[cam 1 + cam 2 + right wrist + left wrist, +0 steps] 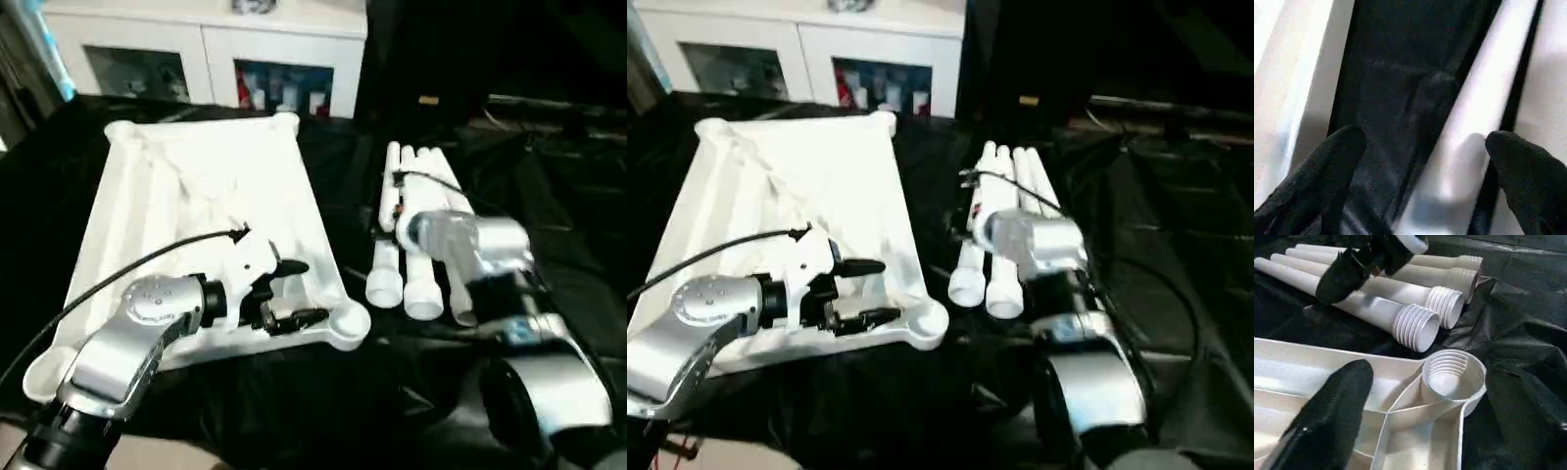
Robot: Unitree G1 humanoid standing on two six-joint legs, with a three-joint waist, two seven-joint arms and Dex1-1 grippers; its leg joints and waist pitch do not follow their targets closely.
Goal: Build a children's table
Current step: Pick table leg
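Now, the scene: a black-draped table (323, 392) carries every part, and a white glass-door cabinet (206, 59) stands behind it.
Tabletop: the white tabletop (196, 206) lies ribbed underside up; I take it as the landmark for the rest.
Socket: the round threaded socket (1452, 374) at the tabletop's near corner is empty, with no leg in it yet.
Legs: the white tube legs (416, 225) lie side by side just beside the tabletop, threaded ends toward the robot, near that socket.
Left hand: the left hand (289, 292) hovers over the tabletop's near edge beside the socket, fingers spread, grasping nothing.
Right hand: the right hand (1425, 171) hangs low over the legs, fingers wide apart with one tube between them, not closed on it.
Handling: by my guess the legs are light, stiff, smooth plastic that may roll or slip; mid-shaft looks the best hold, keeping off the threads.
Tabletop handling: it looks rigid and light, likely to slide on the cloth, so steadying its rim near the socket seems wise.
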